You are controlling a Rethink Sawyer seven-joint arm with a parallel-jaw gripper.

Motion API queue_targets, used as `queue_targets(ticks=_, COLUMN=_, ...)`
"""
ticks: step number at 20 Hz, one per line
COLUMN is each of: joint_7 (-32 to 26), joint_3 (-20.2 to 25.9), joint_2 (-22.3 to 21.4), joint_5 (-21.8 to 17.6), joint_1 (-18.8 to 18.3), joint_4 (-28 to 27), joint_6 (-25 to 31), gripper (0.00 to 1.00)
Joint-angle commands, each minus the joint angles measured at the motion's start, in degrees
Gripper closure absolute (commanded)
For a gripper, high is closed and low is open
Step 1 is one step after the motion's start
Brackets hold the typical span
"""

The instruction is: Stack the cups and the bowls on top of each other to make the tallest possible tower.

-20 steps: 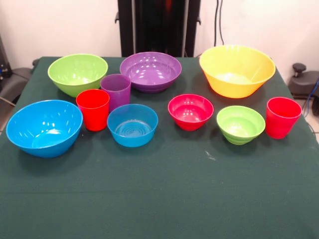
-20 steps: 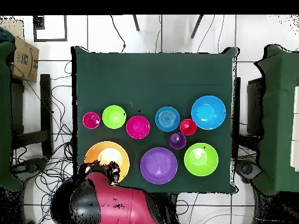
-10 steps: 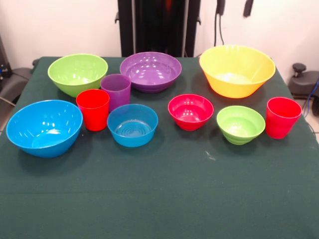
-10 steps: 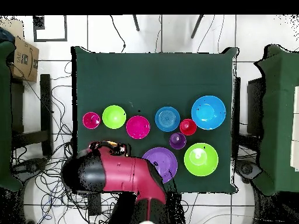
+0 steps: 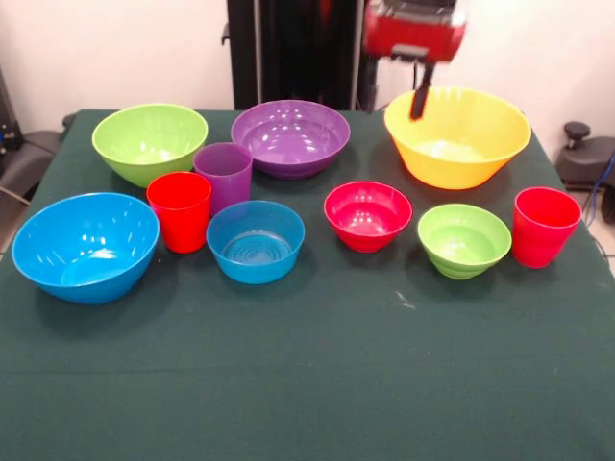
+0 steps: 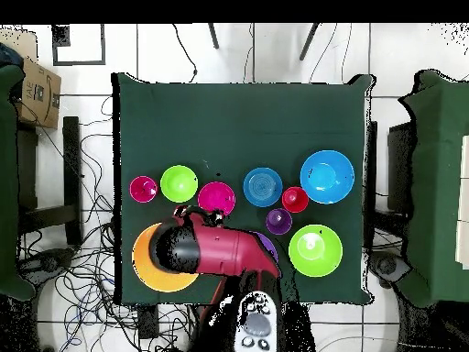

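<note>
My gripper hangs from the red arm head over the gap between the large yellow bowl and the red-pink bowl, holding nothing that I can see. In the overhead view the arm covers part of the yellow bowl and most of the purple bowl. Across the back stand the large lime bowl and purple bowl. In front are the purple cup, a red cup, the large blue bowl, small blue bowl, red-pink bowl, small lime bowl and second red cup. Nothing is stacked.
The dark green table has open cloth along its near half. The black pedestal stands behind it. Chairs, cables and a cardboard box lie around the table.
The arm has swung over the table and come down, and the gripper now hangs above the gap between the yellow bowl and the red-pink bowl. The cups and bowls have not moved.
</note>
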Motion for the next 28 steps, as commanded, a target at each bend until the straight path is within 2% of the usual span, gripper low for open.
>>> queue_targets(ticks=1, joint_7=3.1, joint_3=4.2, joint_2=9.2, joint_5=-5.4, joint_1=-2.4, joint_4=-3.7, joint_6=-5.8, gripper=0.00)
queue_targets(ticks=9, joint_7=3.4, joint_3=1.4, joint_2=9.4, joint_5=-5.4, joint_1=-1.6, joint_4=-5.3, joint_6=-2.5, gripper=0.00)
queue_targets(ticks=12, joint_7=4.2, joint_3=0.6, joint_2=10.1, joint_5=-5.0, joint_1=-0.9, joint_4=-5.9, joint_6=-2.8, gripper=0.00)
queue_targets(ticks=17, joint_7=5.6, joint_3=0.4, joint_2=11.4, joint_5=-4.9, joint_1=-1.1, joint_4=-5.0, joint_6=-6.4, gripper=0.00)
queue_targets(ticks=21, joint_7=5.8, joint_3=-0.5, joint_2=11.8, joint_5=-4.6, joint_1=-0.4, joint_4=-5.7, joint_6=-6.6, gripper=0.00)
queue_targets(ticks=25, joint_7=8.0, joint_3=-4.6, joint_2=13.9, joint_5=-3.5, joint_1=2.6, joint_4=-7.2, joint_6=-9.7, gripper=0.00)
queue_targets(ticks=28, joint_7=8.4, joint_3=-6.0, joint_2=15.5, joint_5=-2.9, joint_1=3.3, joint_4=-8.3, joint_6=-11.8, gripper=0.00)
